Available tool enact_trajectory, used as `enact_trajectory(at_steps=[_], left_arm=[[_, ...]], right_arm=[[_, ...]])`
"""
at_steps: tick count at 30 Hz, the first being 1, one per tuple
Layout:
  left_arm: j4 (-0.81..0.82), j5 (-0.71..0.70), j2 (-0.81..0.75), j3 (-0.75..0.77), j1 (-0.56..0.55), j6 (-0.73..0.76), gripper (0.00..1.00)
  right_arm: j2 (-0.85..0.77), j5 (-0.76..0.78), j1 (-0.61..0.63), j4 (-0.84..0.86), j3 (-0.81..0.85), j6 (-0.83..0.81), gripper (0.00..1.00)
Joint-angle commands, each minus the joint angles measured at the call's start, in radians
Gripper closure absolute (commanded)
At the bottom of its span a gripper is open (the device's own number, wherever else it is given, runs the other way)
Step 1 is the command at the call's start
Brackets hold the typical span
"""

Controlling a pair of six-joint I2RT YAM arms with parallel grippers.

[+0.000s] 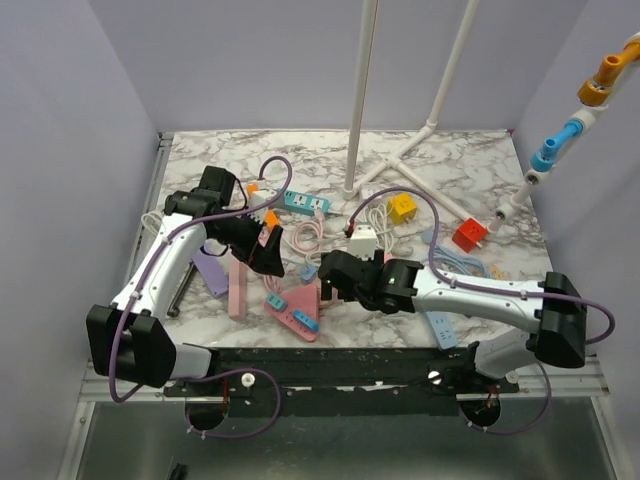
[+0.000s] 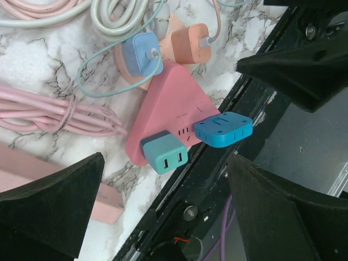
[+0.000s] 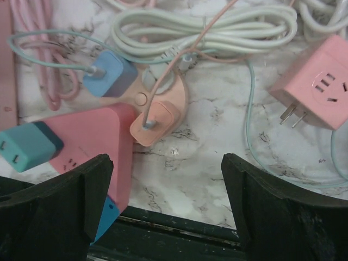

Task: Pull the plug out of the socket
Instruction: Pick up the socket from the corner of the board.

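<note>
Here the left claw (image 2: 166, 182) hangs spread over the socket (image 2: 169, 100), with the teal plug (image 2: 164, 154) lying between its fingers; nothing is pinched. The right claw (image 3: 163, 182) is likewise spread and empty, poised over the socket's other side. The socket lies flat near the front edge of the table (image 1: 480, 170), between the two claws and amid coiled cables (image 3: 206, 30).

Step in hand, as judged: closing on a plug, the peach one being the likeliest target. To do it well, the right claw should descend until its fingers flank the plug's flat sides, close firmly, and pull straight along the prong axis, upward from the socket rather than outward. The socket looks light and unfixed, so the left claw should press or pinch its body first; otherwise the whole unit may slide along.

The socket is a pink, rounded triangular block. The teal plug is a squat cube with two slots on its face. A blue plug (image 2: 224, 129) sits just beside it. A pale charger (image 2: 140, 53) and a peach charger (image 2: 191, 44), both corded, occupy the far end.
</note>
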Motion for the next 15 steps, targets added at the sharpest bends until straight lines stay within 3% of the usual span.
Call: enact_trajectory(at_steps=[1, 9, 15], left_arm=[[0.056, 0.044, -0.049, -0.040, 0.001, 0.034, 0.02], [0.004, 0.009, -0.105, -0.020, 0.001, 0.059, 0.02], [0.004, -0.012, -0.115, -0.016, 0.001, 0.059, 0.02]], right_arm=[[0.081, -0.038, 0.006, 0.042, -0.028, 0.063, 0.09], [0.292, 0.028, 0.006, 0.058, 0.088, 0.050, 0.08], [0.337, 0.060, 0.006, 0.031, 0.129, 0.082, 0.13]])
